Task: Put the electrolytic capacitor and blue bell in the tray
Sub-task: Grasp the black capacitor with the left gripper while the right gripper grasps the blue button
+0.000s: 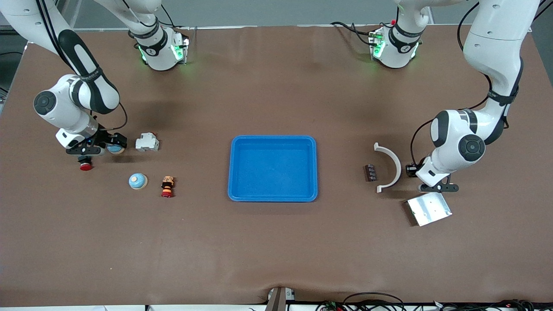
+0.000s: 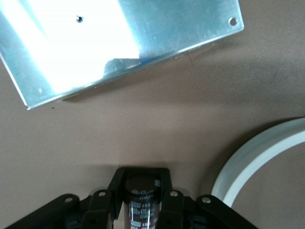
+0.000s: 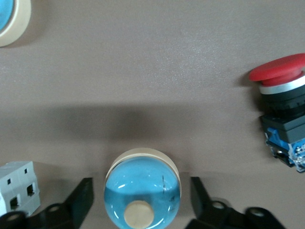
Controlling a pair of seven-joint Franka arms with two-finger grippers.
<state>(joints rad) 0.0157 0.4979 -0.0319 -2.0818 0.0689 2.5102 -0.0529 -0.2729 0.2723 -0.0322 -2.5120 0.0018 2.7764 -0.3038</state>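
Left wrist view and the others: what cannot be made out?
Left wrist view: the edge cuts off the capacitor in the shut left tool; its print is blurred.
Front view: the left wrist hides that capacitor.
Right wrist view: the edge cuts the blue bell inside the open right tool.

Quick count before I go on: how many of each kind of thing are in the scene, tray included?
Blue bells: 2
Red push buttons: 2
Electrolytic capacitor: 1
Grey switch block: 1
Small dark block: 1
White curved piece: 1
Silver plate: 1
Blue tray: 1
Total: 10
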